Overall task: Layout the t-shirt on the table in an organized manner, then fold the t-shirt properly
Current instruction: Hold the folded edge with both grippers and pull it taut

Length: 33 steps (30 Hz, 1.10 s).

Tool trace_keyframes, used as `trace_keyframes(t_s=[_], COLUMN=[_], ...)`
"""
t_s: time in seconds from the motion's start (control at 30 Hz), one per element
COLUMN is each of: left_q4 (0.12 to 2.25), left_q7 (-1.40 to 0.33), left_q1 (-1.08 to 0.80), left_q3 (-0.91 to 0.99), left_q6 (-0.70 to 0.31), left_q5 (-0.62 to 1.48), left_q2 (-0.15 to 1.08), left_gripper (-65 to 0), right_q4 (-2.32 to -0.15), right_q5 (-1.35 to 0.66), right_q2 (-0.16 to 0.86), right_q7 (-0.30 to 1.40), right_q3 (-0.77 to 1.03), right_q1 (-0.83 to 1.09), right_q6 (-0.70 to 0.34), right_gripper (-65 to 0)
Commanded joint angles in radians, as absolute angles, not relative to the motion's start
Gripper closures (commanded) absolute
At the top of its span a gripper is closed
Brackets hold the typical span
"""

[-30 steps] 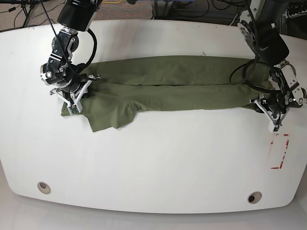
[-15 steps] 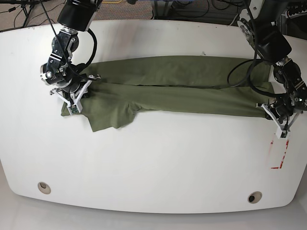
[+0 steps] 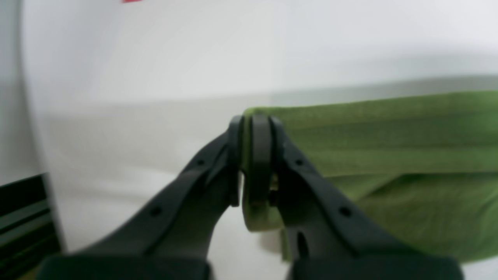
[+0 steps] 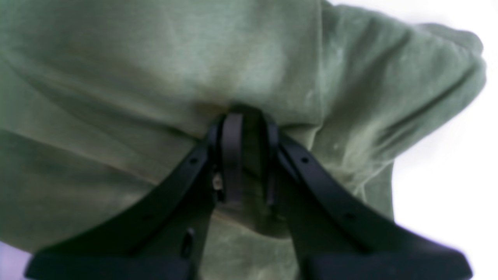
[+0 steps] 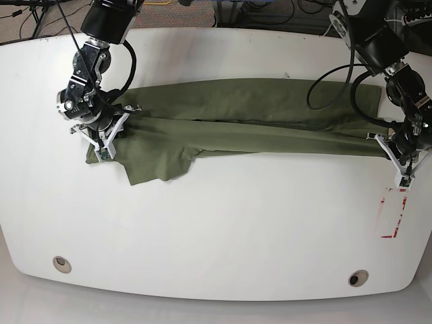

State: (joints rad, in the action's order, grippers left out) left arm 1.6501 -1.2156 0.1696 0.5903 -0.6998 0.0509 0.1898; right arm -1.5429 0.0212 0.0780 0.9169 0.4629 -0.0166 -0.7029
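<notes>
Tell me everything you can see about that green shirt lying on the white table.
The olive-green soft cotton t-shirt is plain, with no print. It lies stretched into a long narrow band across the far half of the glossy white table, its long edges folded in toward a lengthwise seam. One sleeve juts out toward the front at the right arm's end. The right gripper is shut on that end and the left gripper pinches the opposite edge, pulling it taut.
</notes>
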Motion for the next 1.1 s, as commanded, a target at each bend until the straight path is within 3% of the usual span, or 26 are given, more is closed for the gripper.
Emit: trace_keyframes(t_s=[0.0,0.87,0.93,1.07], left_q4=[1.716,1.768,1.768,1.771], left_q7=[-1.231,-1.257,-1.257,-1.26], left_q1=[0.148,-0.044,-0.044,-0.044], left_q3=[0.593,0.593,0.59,0.59], left_q6=[-0.698,-0.698,-0.698,-0.698], left_q5=[0.045,0.045,0.045,0.044], left_q2=[0.206,0.214,0.214,0.219], left_gripper=[-1.8,-2.6,-5.1,-18.9], right_q4=[-1.546,-1.546,-1.546,-1.546], right_q5=[0.044,0.044,0.044,0.044], right_q2=[0.085,0.085,0.085,0.085], right_q7=[0.951,0.951,0.951,0.951], right_q3=[0.463,0.463,0.463,0.463], right_q1=[-0.018,-0.016,-0.016,-0.016], right_q6=[-0.698,-0.698,-0.698,-0.698], right_gripper=[-8.1,-8.1,-8.1,-8.1])
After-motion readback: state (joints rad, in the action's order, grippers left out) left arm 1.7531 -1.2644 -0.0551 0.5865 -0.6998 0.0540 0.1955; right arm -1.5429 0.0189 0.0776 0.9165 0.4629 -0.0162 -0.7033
